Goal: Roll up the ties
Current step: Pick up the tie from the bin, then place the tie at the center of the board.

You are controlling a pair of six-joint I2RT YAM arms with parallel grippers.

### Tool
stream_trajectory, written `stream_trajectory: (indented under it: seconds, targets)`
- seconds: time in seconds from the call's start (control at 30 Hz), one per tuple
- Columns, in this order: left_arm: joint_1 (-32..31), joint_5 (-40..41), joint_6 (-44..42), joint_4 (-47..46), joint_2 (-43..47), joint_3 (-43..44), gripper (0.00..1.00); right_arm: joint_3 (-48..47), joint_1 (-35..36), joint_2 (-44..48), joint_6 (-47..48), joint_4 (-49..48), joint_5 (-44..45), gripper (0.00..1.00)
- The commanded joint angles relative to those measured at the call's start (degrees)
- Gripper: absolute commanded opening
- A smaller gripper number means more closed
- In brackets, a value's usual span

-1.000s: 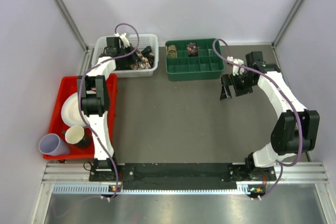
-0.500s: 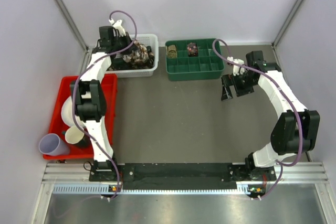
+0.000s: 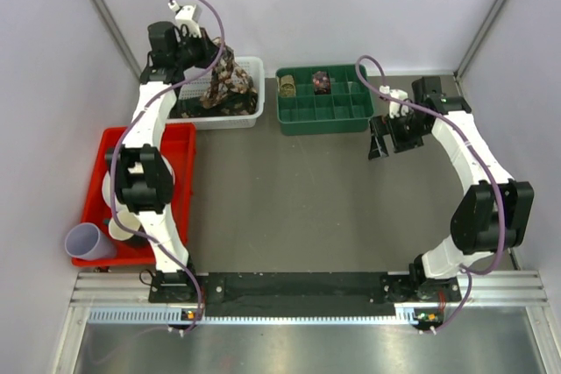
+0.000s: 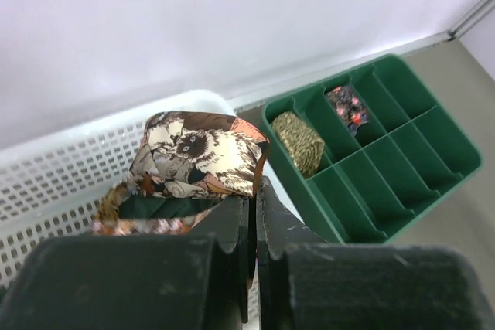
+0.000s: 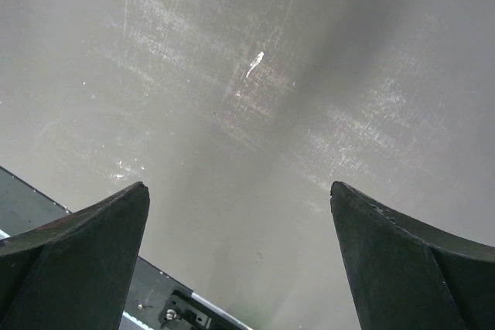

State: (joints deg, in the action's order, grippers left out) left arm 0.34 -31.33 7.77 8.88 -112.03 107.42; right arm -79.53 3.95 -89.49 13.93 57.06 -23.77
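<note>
My left gripper (image 3: 213,52) is raised above the white basket (image 3: 249,113) and shut on a brown tie with a pale cat print (image 3: 223,76); the tie hangs down into the basket. In the left wrist view the tie (image 4: 203,152) bunches just beyond the closed gripper (image 4: 255,199). More tie fabric (image 4: 139,214) lies in the basket (image 4: 46,183). Two rolled ties sit in the green divided tray (image 3: 329,116): an olive coil (image 3: 287,86) and a dark red-speckled coil (image 3: 322,81). My right gripper (image 3: 379,139) is open and empty over bare table (image 5: 247,113), right of the tray.
A red bin (image 3: 181,142) at the left holds a white plate, a dark cup and a lilac cup (image 3: 88,241). Grey walls close in the back and sides. A black rail (image 3: 298,291) runs along the near edge.
My left gripper has risen out of the basket, towards the back, lifting the cat-print tie with it. The right arm shifted only slightly.
</note>
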Motion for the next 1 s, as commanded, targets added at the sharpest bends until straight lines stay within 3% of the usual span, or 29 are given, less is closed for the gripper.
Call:
stream_trajectory:
  seconds: [0.0,0.3,0.6,0.83,0.93,0.97]
  targets:
    - [0.28,-3.38,-0.30,-3.70,3.13,5.43,0.00,-3.18,-0.34,-0.33,0.57,-0.19,-1.98,0.99]
    - [-0.16,-8.66,4.18,-2.65,2.25,19.66,0.00,-6.08,-0.34,-0.33,0.74,0.42,-2.33,0.99]
    - [-11.75,-11.03,3.48,-1.59,5.67,26.17,0.00,-8.63,-0.43,0.72,0.22,0.95,-1.37,0.99]
    - [-23.00,-15.93,6.90,2.45,8.40,24.43,0.00,-8.63,-5.16,2.92,-0.84,2.53,-6.18,0.99]
    - [-24.15,-19.19,7.61,5.00,10.42,16.21,0.00,-8.28,-10.08,3.45,-1.01,3.41,-9.61,0.99]
    - [-23.98,-24.43,7.09,5.78,11.12,12.77,0.00,-7.93,-11.23,3.71,-0.84,3.76,-10.41,0.99]
